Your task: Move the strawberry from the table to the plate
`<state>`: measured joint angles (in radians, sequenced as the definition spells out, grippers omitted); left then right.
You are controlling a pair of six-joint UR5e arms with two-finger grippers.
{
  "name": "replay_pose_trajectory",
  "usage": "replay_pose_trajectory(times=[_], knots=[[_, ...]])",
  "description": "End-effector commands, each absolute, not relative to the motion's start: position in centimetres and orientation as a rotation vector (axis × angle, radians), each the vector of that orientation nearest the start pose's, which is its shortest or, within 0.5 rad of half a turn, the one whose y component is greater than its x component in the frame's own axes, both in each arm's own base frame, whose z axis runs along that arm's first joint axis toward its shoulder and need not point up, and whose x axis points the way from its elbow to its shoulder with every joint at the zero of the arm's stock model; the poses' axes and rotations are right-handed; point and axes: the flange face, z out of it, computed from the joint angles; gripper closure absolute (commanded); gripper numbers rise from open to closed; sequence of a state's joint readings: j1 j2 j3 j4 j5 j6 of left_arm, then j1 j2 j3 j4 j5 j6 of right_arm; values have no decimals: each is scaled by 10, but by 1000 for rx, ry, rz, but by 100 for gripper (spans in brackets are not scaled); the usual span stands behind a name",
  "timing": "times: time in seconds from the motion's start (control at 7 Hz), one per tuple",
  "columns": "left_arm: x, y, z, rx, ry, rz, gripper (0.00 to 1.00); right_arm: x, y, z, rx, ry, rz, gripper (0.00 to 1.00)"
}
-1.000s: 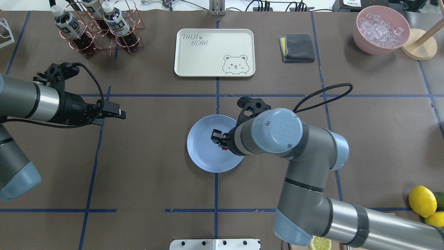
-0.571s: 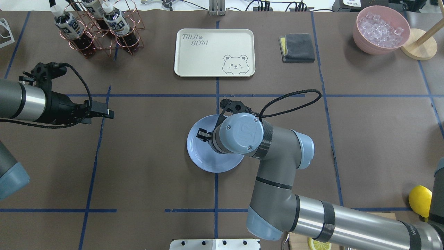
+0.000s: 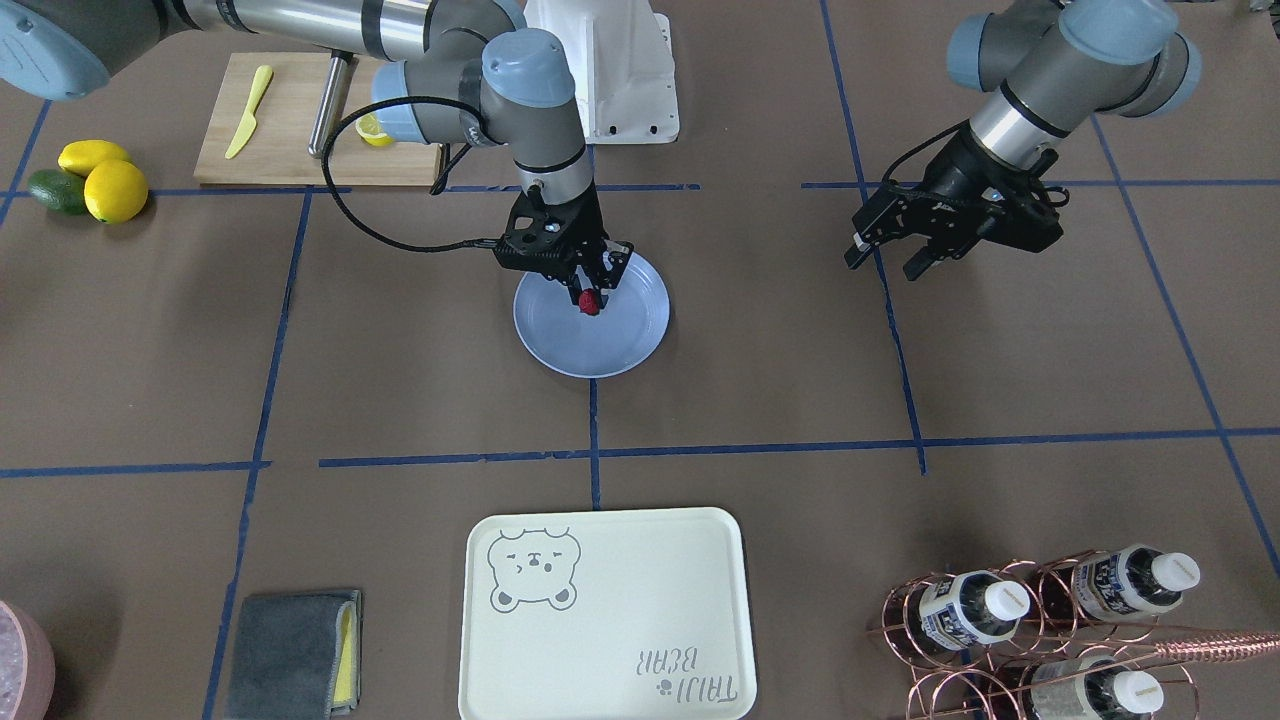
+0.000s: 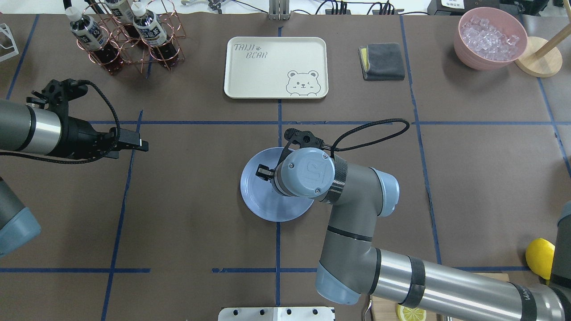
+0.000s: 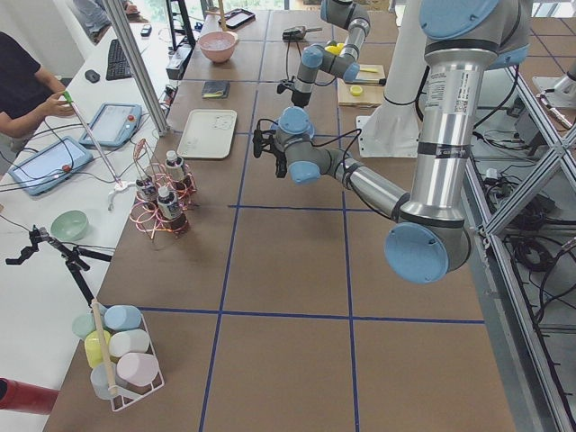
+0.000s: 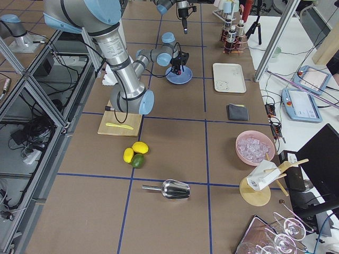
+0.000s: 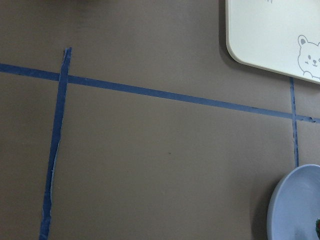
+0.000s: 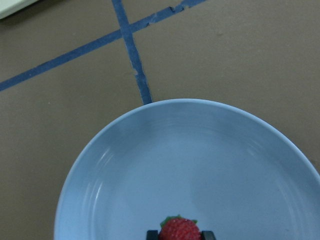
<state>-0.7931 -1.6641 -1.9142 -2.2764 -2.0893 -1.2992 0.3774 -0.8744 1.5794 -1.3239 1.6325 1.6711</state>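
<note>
The small red strawberry [image 3: 590, 302] sits between the fingertips of my right gripper [image 3: 592, 296], which is shut on it low over the light blue plate [image 3: 620, 345]. The right wrist view shows the strawberry [image 8: 179, 230] at the bottom edge, over the plate's [image 8: 175, 160] inner surface. From overhead, the right wrist hides the fruit above the plate [image 4: 258, 200]. My left gripper [image 3: 885, 262] hangs open and holds nothing, well to the plate's side over the brown table [image 4: 187, 200].
A cream bear tray [image 4: 275, 67] lies beyond the plate, with a copper bottle rack [image 4: 129, 35] at the far left. A grey cloth [image 4: 382, 61] and a pink ice bowl [image 4: 490, 38] are far right. Lemons [image 3: 100, 180] and a cutting board [image 3: 300, 120] lie near the robot's base.
My right arm has swung left, carrying the strawberry further in over the plate. My left arm has pulled back a little to the left.
</note>
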Motion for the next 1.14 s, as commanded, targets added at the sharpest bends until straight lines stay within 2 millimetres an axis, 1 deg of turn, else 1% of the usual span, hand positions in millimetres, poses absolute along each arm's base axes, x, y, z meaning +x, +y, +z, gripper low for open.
replay_pose_trajectory(times=[0.0,0.14,0.43,0.57,0.71,0.86,1.0], knots=[[302,-426,365,169,1192,-161,8,-617,-381,215,75,-952,412,100],[301,-426,366,169,1190,-160,8,-620,-383,220,74,-940,413,100],[301,-425,367,167,1188,-163,8,-622,-382,222,71,-937,408,100],[301,-425,367,167,1188,-161,8,-622,-382,221,69,-939,412,98],[302,-426,366,167,1189,-162,8,-622,-382,223,68,-936,410,81],[302,-426,366,167,1189,-162,8,-622,-382,222,68,-936,413,32],[302,-426,366,167,1189,-162,8,-625,-377,222,66,-936,406,1]])
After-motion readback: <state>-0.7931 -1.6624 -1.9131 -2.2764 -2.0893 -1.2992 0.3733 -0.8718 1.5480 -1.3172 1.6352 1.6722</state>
